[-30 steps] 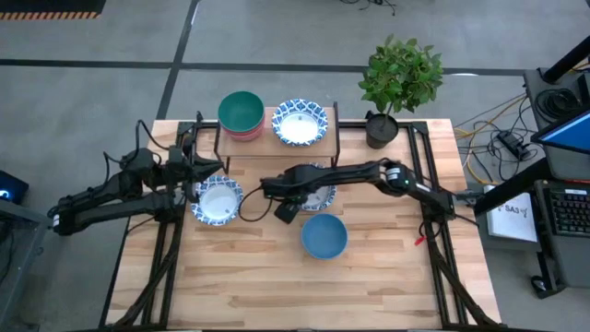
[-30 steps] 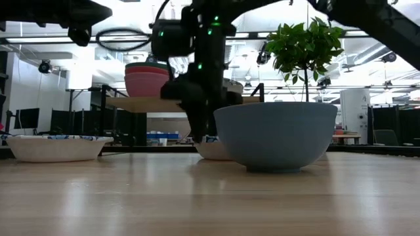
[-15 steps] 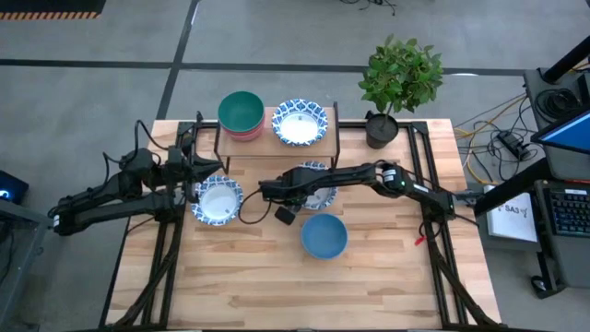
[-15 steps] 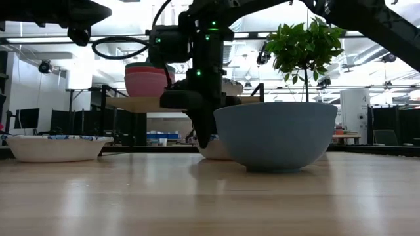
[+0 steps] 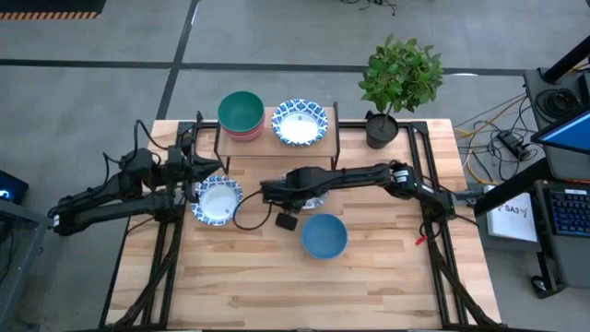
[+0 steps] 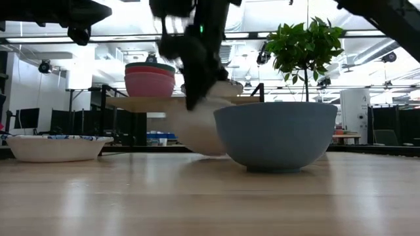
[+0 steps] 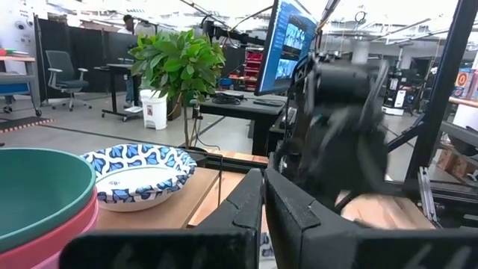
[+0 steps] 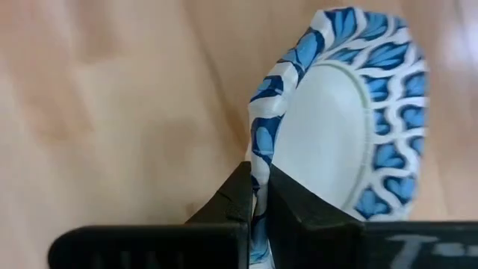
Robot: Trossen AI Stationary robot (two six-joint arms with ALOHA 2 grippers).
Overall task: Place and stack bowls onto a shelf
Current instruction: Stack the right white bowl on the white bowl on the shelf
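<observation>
The shelf point(image 5: 274, 140) at the table's far side carries a green bowl point(image 5: 241, 111) stacked on pink and red ones, and beside it a white bowl with a blue patterned rim point(image 5: 300, 122). In front of the shelf my right gripper point(image 5: 293, 191) is shut on another patterned bowl point(image 8: 351, 127), which shows tipped up and blurred in the low view point(image 6: 197, 128). A blue bowl point(image 5: 324, 236) stands on its base near it. My left gripper point(image 5: 205, 170) is shut and empty, over the far rim of a third patterned bowl point(image 5: 218, 200). My right gripper pinches the patterned bowl's rim point(image 8: 259, 161) between its two fingers, one inside the bowl and one outside. The fingers come from above, pointing down. The bowl is tipped steeply, hanging below the fingers; whether its low side touches the table I cannot tell.
A black pot with a green plant point(image 5: 382, 127) stands at the far right corner beside the shelf. Bare wooden tabletop point(image 5: 277, 286) lies along the near side. The shelf's black legs and the arms' frame rails flank the work area.
My right gripper has shut on the rim of the patterned bowl in front of the shelf and risen. The bowl, which sat flat on the table, is now tipped up on edge and partly lifted.
</observation>
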